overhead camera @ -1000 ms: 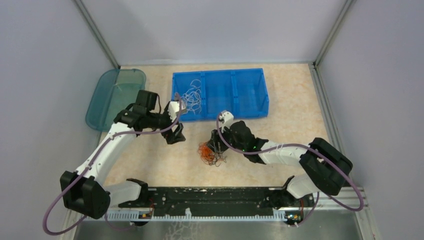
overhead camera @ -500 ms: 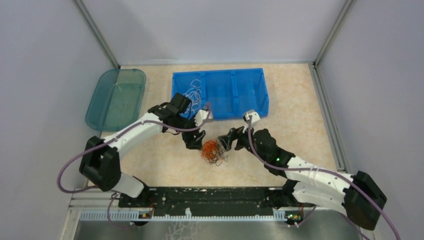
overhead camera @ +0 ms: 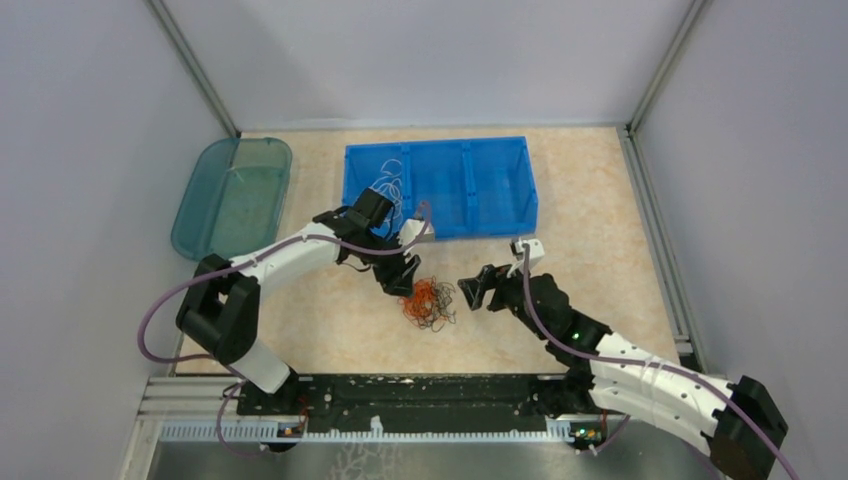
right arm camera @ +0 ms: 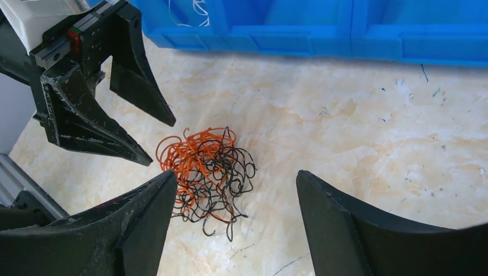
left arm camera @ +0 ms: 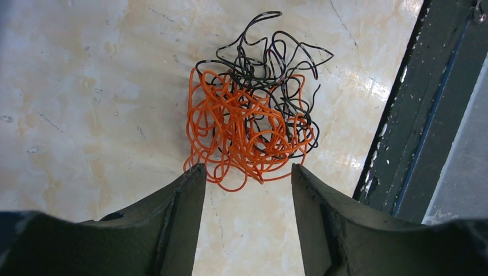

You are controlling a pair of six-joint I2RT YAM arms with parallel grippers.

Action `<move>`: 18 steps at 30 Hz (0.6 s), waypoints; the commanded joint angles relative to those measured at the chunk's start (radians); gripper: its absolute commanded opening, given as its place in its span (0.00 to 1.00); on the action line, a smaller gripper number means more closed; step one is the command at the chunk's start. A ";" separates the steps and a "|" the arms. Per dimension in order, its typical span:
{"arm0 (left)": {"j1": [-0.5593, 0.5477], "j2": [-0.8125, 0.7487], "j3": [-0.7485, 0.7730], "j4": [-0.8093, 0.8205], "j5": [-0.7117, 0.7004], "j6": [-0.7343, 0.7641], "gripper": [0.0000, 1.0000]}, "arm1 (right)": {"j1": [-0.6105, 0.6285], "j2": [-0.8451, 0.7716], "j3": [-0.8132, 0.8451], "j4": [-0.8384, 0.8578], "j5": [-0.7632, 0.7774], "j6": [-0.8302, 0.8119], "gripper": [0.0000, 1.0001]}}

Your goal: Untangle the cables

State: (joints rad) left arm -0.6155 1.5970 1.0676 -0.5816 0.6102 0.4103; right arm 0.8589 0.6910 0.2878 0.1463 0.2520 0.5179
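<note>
Now both spread wide — my left end effector (left arm camera: pixel 247 172) at the edge of the orange-and-black cables (left arm camera: pixel 253 121) clumped on the bench (left arm camera: pixel 69 86), my right end effector (right arm camera: pixel 236 178) near — I should pinch one outer orange loop only.

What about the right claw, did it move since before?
Yes. The right gripper slid right, off the cable tangle, toward the right end of the blue bin.
</note>
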 commanded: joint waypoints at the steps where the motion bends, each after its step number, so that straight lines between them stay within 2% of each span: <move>1: -0.010 0.026 -0.032 0.067 0.040 -0.039 0.60 | -0.009 0.019 0.003 0.020 0.020 0.030 0.76; 6: -0.011 0.024 -0.053 0.089 0.020 -0.039 0.51 | -0.011 0.026 0.012 0.021 0.020 0.028 0.75; 12: -0.010 0.001 -0.073 0.103 -0.003 -0.020 0.33 | -0.010 0.037 0.010 0.038 0.007 0.029 0.74; 14: -0.011 -0.007 -0.076 0.115 -0.006 -0.023 0.25 | -0.011 0.044 0.008 0.055 -0.003 0.029 0.74; 18: -0.012 -0.029 -0.054 0.106 -0.043 -0.001 0.04 | -0.010 0.073 0.015 0.090 -0.043 0.010 0.75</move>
State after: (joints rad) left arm -0.6220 1.6142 1.0016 -0.4938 0.5964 0.3851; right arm 0.8589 0.7414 0.2878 0.1509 0.2493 0.5426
